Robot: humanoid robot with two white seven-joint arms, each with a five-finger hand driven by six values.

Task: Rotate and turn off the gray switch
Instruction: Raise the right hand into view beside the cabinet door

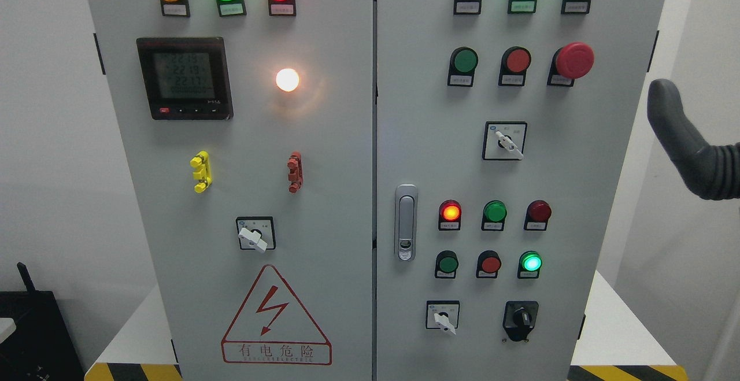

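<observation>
Three rotary switches with pale grey levers sit on the grey cabinet. One switch is low on the left door, one is mid-height on the right door, and one is near the right door's bottom. All three levers point down to the right. A dark grey part of my right hand comes in at the right edge, beside the cabinet and level with the upper right switch, touching nothing. The rest of that hand is cut off by the frame. My left hand does not show.
The doors carry lit and unlit pilot lamps, push buttons, a red mushroom stop button, a black selector knob, a digital meter, a door latch, and yellow and red handles. A black box stands at the lower left.
</observation>
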